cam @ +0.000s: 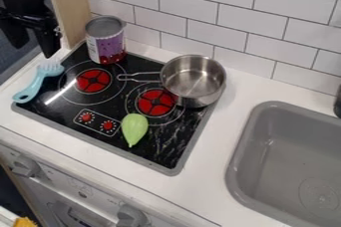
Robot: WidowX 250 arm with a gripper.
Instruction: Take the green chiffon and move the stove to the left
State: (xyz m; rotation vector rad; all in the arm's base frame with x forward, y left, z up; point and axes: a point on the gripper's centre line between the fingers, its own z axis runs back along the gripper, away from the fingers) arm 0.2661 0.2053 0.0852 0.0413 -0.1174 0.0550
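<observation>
Probably light, firm and slick, the pale-green toy squash [135,128] lay on the stovetop [170,146] beside the printed dials [97,122]; we judged its broad middle a surer hold than its tapered tip. We saw the gripper [33,47] at upper left, fingers spread, empty.

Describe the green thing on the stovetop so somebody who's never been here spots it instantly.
Left of the gray sink is a black stovetop. Near its front edge, beside two red dials, lies a pale green teardrop shape, narrow tip toward the front. Nothing else there is green: the brush is light blue, the pot silvery metal.
</observation>
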